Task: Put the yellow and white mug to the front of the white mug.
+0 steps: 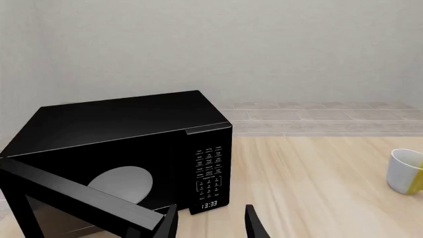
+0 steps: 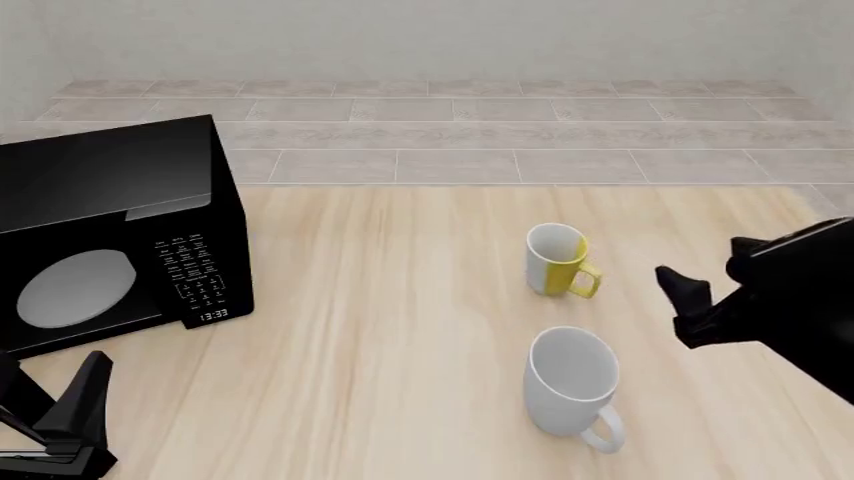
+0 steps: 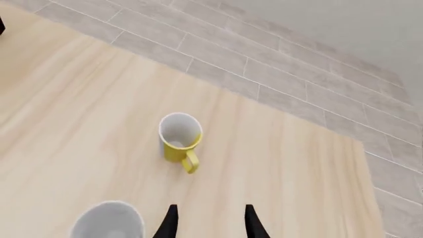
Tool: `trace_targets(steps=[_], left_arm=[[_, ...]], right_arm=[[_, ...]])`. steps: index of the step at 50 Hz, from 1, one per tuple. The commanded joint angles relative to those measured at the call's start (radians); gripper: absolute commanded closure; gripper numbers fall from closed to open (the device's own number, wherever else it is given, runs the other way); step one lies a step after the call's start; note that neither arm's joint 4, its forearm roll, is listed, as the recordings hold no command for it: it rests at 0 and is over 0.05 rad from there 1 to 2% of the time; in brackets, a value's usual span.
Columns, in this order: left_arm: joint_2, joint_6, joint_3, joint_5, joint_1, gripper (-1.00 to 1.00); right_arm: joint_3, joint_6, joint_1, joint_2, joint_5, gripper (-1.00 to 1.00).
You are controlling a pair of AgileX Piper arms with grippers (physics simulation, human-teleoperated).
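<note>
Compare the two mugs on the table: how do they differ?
The yellow and white mug is smaller and two-toned with a yellow handle; the white mug is larger and all white. The yellow and white mug stands farther from the arms, the white mug nearer. Both stand upright, untouched, handles toward the arms' right.

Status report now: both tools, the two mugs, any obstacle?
Left tool open, empty, near microwave. Right tool open, empty, above table. Yellow and white mug upright, untouched, beyond white mug. Nothing between right tool and mug.
</note>
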Motion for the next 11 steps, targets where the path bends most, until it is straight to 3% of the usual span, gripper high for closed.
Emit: trace_targets(steps=[1, 11], left_arm=[[0.0, 0.0, 0.0, 0.0, 0.0, -1.0], [0.0, 0.0, 0.0, 0.0, 0.0, -1.0]], right_arm=[[0.035, 0.019, -0.018, -0.143, 0.064, -1.0], [0.027, 0.012, -0.054, -0.306, 0.172, -1.0]])
